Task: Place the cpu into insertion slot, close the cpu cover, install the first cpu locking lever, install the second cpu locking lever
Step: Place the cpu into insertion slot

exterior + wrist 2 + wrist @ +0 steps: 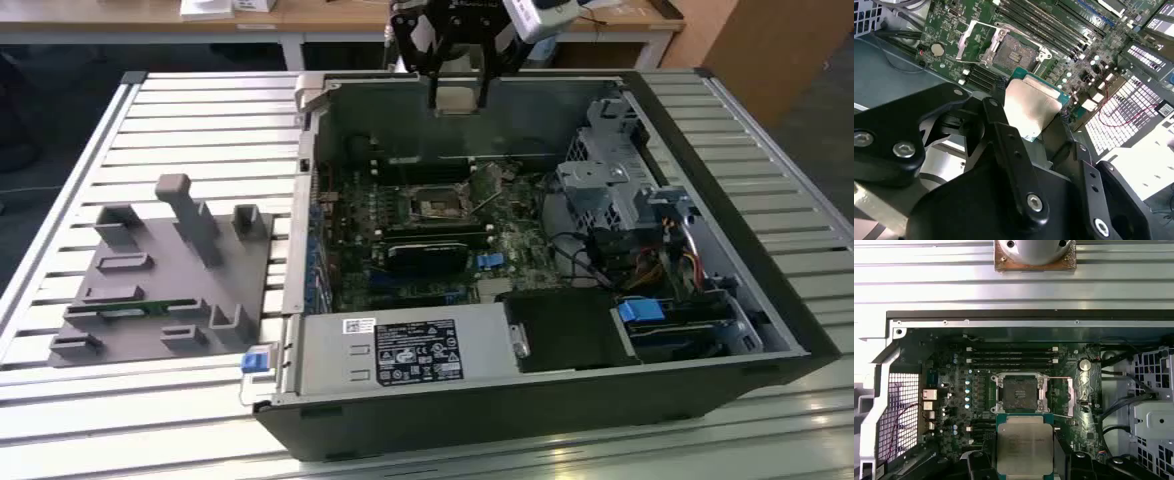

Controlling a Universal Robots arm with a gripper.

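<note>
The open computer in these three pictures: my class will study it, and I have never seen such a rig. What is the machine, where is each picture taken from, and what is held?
A single robot arm with a hand hangs above an open computer case lying on a slatted metal table. The exterior view comes from a camera off the arm; both wrist views come from cameras riding on the arm. The hand holds the cpu, a flat silver chip, above the green board. The insertion slot is uncovered and empty. A grey holder tray sits at the exterior view's left.
</note>
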